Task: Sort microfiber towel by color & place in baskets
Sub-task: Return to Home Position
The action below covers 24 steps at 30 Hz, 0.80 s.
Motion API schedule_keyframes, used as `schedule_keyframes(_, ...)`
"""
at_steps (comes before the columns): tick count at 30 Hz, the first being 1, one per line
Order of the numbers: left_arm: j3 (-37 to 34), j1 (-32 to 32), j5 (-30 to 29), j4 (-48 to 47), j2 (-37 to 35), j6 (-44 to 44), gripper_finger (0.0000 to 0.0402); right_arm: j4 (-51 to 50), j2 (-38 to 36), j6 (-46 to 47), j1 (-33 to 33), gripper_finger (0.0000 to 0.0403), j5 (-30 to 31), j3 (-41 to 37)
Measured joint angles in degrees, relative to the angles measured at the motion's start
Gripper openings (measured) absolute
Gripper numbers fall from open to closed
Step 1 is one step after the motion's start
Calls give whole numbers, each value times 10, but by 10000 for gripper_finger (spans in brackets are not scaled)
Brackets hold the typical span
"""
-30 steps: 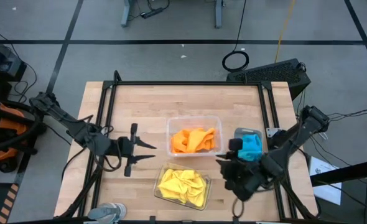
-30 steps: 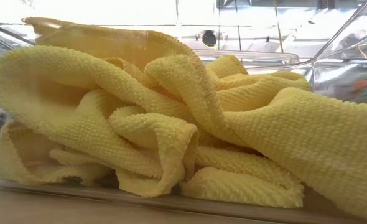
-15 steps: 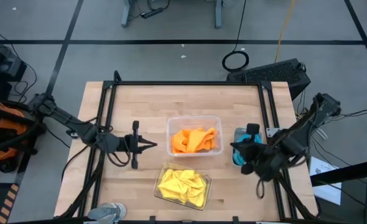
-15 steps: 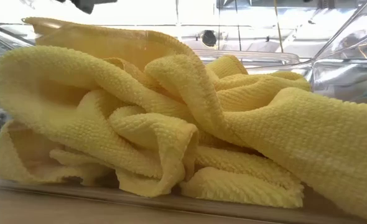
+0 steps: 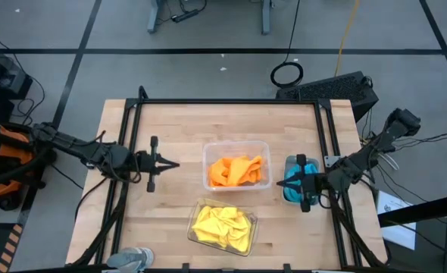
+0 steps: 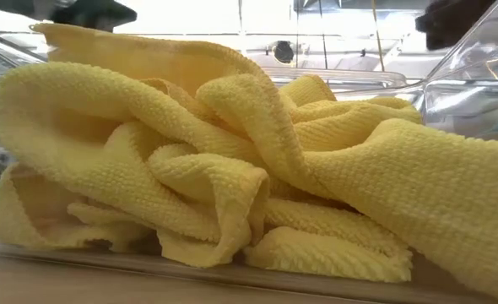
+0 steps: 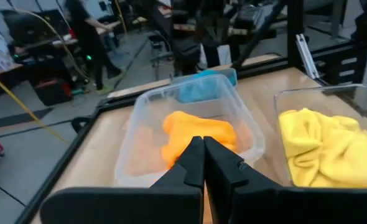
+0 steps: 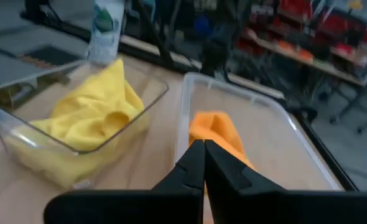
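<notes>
Above the narrow basket of blue towels at the right of the table, the right jaws hang pressed together, so a low swing home might catch its rim and spill it; orange towels and yellow towels lie binned, left jaws also together.

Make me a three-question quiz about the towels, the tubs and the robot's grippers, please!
1. Where is the left gripper?
A) in a tub
B) over bare table
C) on the floor

2. How many tubs are filled?
A) one
B) three
C) five

3. The right gripper is:
A) shut, empty
B) wide open
C) holding a towel

Answers:
1 B: it hangs beside the orange towels.
2 B: orange towels, yellow towels and blue towels each have one.
3 A: its wrist view shows the fingers pressed together.
</notes>
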Motion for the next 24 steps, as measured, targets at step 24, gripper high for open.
schedule_keyframes(24, -178, 92, 84, 47, -179, -8, 4, 110, -31, -24, -165, 0, -232, -99)
